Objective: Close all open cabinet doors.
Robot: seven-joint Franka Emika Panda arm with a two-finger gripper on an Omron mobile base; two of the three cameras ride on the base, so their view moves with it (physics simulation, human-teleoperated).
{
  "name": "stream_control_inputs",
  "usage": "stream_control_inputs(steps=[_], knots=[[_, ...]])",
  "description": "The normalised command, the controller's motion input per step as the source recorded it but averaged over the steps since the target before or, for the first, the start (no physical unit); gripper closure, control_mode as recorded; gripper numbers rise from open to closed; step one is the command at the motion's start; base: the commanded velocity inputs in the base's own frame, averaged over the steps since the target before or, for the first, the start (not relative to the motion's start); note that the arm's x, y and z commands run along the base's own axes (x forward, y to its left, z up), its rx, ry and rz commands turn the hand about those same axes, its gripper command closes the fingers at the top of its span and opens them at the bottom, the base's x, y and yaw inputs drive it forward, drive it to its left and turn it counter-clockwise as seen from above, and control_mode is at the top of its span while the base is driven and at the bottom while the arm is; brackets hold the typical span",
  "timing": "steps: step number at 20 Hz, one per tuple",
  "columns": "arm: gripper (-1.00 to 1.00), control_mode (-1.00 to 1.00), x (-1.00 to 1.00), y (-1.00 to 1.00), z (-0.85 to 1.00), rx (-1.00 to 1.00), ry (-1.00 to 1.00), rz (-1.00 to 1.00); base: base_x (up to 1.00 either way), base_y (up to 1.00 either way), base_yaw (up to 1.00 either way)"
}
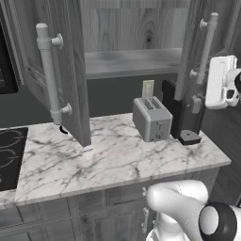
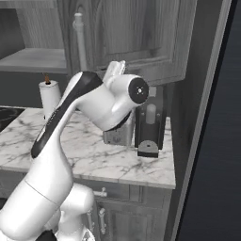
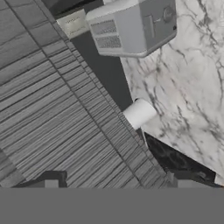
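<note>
Arm (image 2: 70, 141) fills the right base view's lower left. Both doors hang open: left door (image 1: 66, 70) upper left, right door (image 1: 195, 56) upper right, gripper (image 1: 221, 82) beside it; finger gap can't be told. Nothing closed yet. Hand view adds paper roll (image 3: 139, 113) below toaster (image 3: 131, 26).

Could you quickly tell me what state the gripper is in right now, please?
Gripper: open, holding nothing, fingertips spread against the right cabinet door.
</note>
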Motion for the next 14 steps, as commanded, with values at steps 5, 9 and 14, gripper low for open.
stream_control_inputs(steps=[5,9,14], knots=[[-1.0,-1.0,0.54,0.6,0.03,-0.05,0.23,-0.28,0.0,0.0,0.0],[-1.0,-1.0,0.52,0.48,0.0,-0.03,0.21,-0.27,0.0,0.0,0.0],[-1.0,-1.0,0.5,0.29,0.0,-0.03,0.17,-0.22,0.0,0.0,0.0]])
